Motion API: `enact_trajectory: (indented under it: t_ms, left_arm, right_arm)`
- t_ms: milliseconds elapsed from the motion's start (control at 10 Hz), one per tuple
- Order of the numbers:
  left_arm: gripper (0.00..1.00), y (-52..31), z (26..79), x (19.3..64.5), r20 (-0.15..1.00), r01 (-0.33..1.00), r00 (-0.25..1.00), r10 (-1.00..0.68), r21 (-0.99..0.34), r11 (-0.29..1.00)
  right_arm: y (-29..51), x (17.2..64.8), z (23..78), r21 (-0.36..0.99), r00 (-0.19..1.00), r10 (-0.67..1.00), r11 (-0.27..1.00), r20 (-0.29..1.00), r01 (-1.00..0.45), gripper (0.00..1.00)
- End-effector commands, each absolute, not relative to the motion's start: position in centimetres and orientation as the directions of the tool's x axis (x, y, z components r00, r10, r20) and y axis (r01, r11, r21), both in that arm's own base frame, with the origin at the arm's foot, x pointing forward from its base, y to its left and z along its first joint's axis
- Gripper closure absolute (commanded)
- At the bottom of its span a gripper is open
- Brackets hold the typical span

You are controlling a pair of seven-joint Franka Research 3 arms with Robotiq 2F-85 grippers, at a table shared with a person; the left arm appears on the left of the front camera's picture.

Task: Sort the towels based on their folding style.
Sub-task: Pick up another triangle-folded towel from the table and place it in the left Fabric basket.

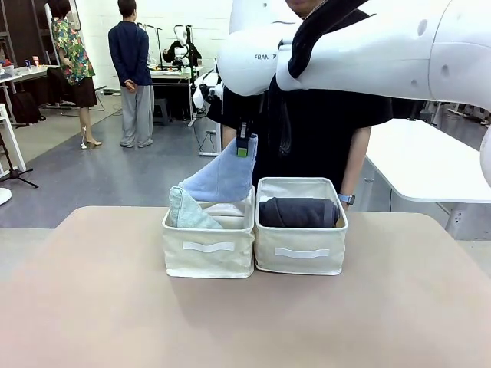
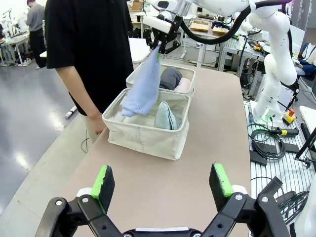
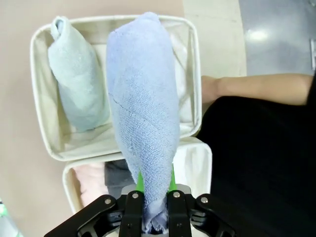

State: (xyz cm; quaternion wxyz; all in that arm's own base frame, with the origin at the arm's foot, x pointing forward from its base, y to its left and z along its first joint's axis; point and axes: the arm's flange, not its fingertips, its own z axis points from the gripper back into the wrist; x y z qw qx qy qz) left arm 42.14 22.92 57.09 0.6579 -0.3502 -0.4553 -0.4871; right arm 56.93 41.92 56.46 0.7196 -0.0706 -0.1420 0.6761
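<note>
Two cream fabric bins sit side by side on the tan table [image 1: 92,307], walls touching, each with a white label strip on its near face. A person in a black shirt [image 1: 322,123] stands just beyond them at the far edge, one hand [image 2: 98,129] resting by the left bin [image 1: 209,245]; my right arm's white links cross overhead in the front view.

My right gripper [image 3: 155,197] hangs above the left bin, jaws pinching the narrow tip of the periwinkle towel [image 1: 222,176]. It is a terry cone, nubby and soft, widening downward, its broad end dipping over the bin's far rim. The pale mint-blue cone [image 3: 76,84] lies inside the same bin, beside it.

The right bin [image 1: 301,245] shows a dark grey roll [image 1: 298,212] from the front; my left wrist camera also catches a pink roll [image 2: 183,85] next to it. My right wrist view looks straight down the hanging cone into both bins.

My left gripper [image 2: 163,183] hovers well back over bare table, green pads [image 2: 104,178] spread wide, holding nothing.
</note>
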Motion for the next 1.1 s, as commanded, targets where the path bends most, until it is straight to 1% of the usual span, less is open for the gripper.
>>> enact_trajectory:
  t_ms: [0, 300, 600, 700, 1000]
  left_arm:
    - [0.0, 22.8, 57.1, 42.0, 0.942, 0.957, 0.106, -0.318, -0.009, 0.291]
    - [0.0, 22.8, 57.1, 42.0, 0.942, 0.957, 0.106, -0.318, -0.009, 0.291]
    - [0.0, 22.8, 57.1, 42.0, 0.942, 0.957, 0.106, -0.318, -0.009, 0.291]
    - [0.0, 22.8, 57.1, 42.0, 0.942, 0.957, 0.106, -0.318, -0.009, 0.291]
    - [0.0, 22.8, 57.1, 42.0, 0.942, 0.957, 0.106, -0.318, -0.009, 0.291]
  right_arm:
    - [42.7, 58.0, 55.9, -0.294, 0.042, 0.998, 0.054, 0.046, -0.954, 0.84]
    - [43.2, 57.8, 54.2, -0.288, 0.031, 0.998, 0.046, 0.057, -0.956, 0.84]
    - [43.9, 58.3, 51.8, -0.271, 0.03, 0.999, 0.032, 0.014, -0.962, 0.84]
    - [44.1, 58.4, 50.9, -0.272, 0.018, 1.0, 0.017, -0.004, -0.962, 0.84]
    - [44.7, 59.2, 48.9, -0.259, -0.017, 1.0, -0.016, 0.002, -0.966, 0.84]
